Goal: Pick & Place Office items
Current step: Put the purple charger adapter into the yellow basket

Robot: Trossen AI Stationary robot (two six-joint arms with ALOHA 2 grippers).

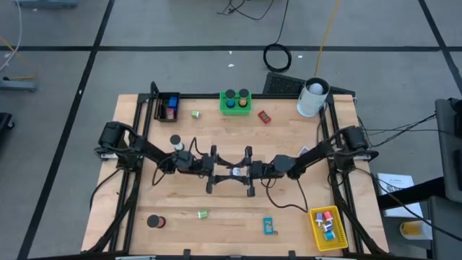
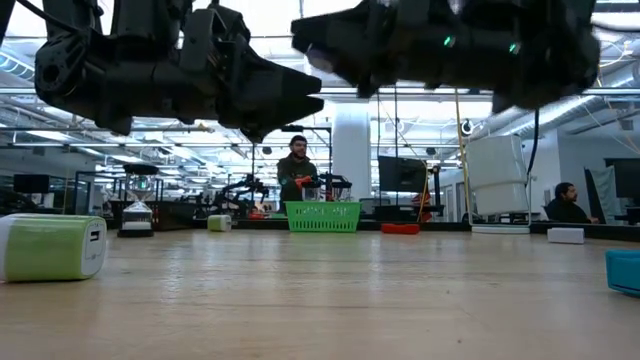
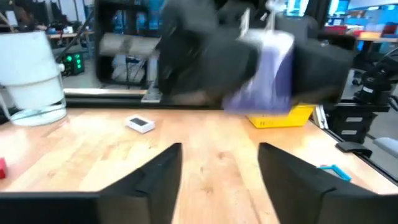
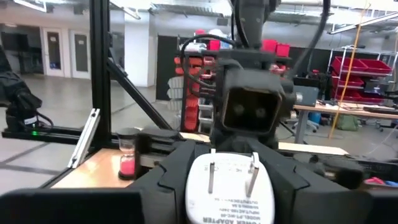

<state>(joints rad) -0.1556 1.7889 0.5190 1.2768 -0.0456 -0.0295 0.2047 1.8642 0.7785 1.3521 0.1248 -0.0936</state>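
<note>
My two grippers face each other above the table's middle. My right gripper (image 1: 245, 172) (image 4: 230, 163) is shut on a white power adapter (image 1: 236, 172) with two metal prongs. My left gripper (image 1: 214, 170) (image 3: 217, 177) is open, level, just left of the adapter (image 3: 267, 74) and apart from it. Loose items lie on the table: a black roll (image 1: 155, 222), green clips (image 1: 203, 214) (image 1: 195, 114), a cyan piece (image 1: 269, 226), a red block (image 1: 264, 116) and a white piece (image 1: 175, 142). My right gripper pinches the white power adapter between its two fingers (image 4: 166, 180), one on each side of the body. Its pronged face (image 4: 231, 186) is turned toward the wrist camera. The fingers lie level and point toward the table's left. The adapter is lifted clear of the table.
A black bin (image 1: 167, 107) and a green bin (image 1: 235, 102) stand by the far edge, next to a big white cylinder (image 1: 312, 97). A yellow bin (image 1: 328, 225) sits at the near right corner. A green-and-white item (image 2: 50, 247) lies near the low camera. People show in the room beyond.
</note>
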